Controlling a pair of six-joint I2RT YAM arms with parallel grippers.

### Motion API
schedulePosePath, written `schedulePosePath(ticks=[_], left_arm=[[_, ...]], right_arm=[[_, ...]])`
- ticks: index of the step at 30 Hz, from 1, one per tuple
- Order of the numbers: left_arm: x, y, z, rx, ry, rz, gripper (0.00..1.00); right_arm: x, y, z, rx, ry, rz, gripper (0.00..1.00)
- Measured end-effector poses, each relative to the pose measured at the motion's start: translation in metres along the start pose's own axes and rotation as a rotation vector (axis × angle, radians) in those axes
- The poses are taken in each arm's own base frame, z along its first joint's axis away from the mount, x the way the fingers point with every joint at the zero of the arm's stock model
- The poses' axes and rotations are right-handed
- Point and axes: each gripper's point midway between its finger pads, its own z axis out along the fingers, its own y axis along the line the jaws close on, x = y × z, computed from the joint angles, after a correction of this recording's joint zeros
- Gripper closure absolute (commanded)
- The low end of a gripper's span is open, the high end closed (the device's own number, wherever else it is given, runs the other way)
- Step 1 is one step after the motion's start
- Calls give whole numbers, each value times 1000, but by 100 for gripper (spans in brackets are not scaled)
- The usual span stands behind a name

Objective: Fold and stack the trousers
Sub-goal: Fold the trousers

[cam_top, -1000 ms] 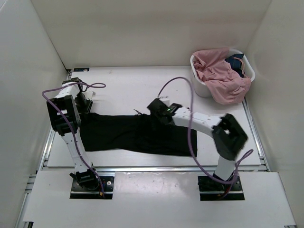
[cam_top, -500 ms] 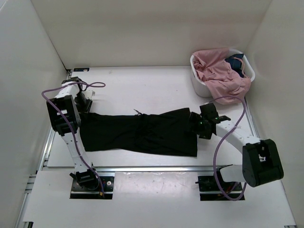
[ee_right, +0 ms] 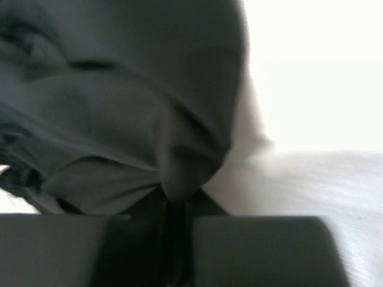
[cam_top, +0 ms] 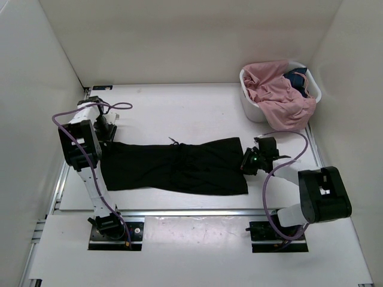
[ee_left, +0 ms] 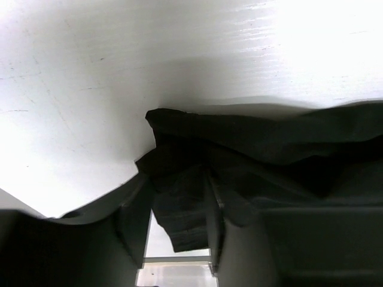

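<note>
White table [cam_top: 179, 107]: left gripper [ee_left: 178, 203] open, right gripper [ee_right: 176, 210] pinches trousers [cam_top: 173, 168].

- The trousers [cam_top: 173, 167] lie flat on the table [cam_top: 179, 107], stretched crosswise from left to right, nearer the front edge than the back wall.
- The left gripper [cam_top: 109, 133] sits at the trousers' far-left corner, with its jaws open over the cloth.
- The right gripper [cam_top: 246, 161] sits at the trousers' right end, with a fold of cloth pinched between its jaws.
- The basket [cam_top: 252, 112] stands in the table's far right corner, behind the right gripper and apart from the trousers.
- A top garment [cam_top: 278, 95] fills the basket and spills over its near right rim.
- A second garment [cam_top: 297, 78] lies in the basket behind it, on the far right side.
</note>
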Motion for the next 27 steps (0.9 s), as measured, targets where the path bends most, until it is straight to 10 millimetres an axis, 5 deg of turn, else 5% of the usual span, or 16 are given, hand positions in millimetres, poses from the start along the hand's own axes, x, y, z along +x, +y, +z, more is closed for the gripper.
schedulePosePath(ticks=[1,5,10,14,19,22,27], left_arm=[[0,0,-1,-1,-3,-2,47],[-3,-1,-9,1,-25,-7,44],[-16,-3,-33,6,-98,-8,44],[-23,-14,-45,10,-129,13,44],[-25,-51,-39,28,-101,101,44],[-26,-75,-36,41,-81,158,44],[-29,-92,-33,52,-76,197,44]], right_arm=[[4,-5,0,-1,12,41,100],[-2,-28,-21,6,-23,182,100],[-43,-38,-84,120,-124,209,100],[-110,-10,-161,227,-260,71,100],[-139,40,-224,286,-314,-47,100],[-124,85,-210,274,-240,-152,100],[-44,133,-136,301,50,-301,100]])
